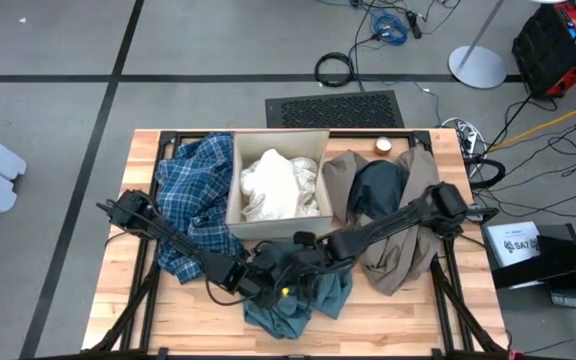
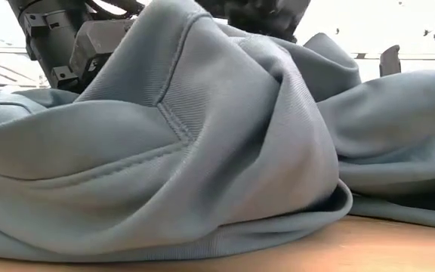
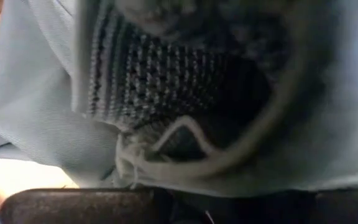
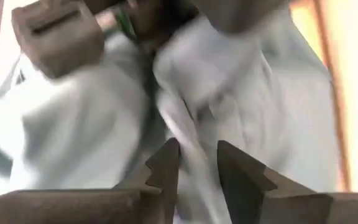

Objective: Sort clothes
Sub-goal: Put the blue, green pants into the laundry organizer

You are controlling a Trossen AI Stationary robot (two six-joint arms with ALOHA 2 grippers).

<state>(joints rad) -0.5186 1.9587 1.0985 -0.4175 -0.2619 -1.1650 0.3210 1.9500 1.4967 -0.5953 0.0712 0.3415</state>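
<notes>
Bunched on the wooden table (image 1: 128,310), teal-green piece (image 1: 298,300) meets both hands; grip states unclear.

Robot lab or workshop. Wooden table (image 1: 168,320) on a black frame, grey taped floor (image 1: 58,60). Loose cables (image 1: 398,25), red equipment case (image 1: 558,45).

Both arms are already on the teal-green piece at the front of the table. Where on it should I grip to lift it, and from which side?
Grip the raised fold of the teal-green piece, the ridge showing in the low view, from straight above. It stands proud of the wooden table, so fingers can close across it. The left gripper and right gripper are both on the piece.
</notes>
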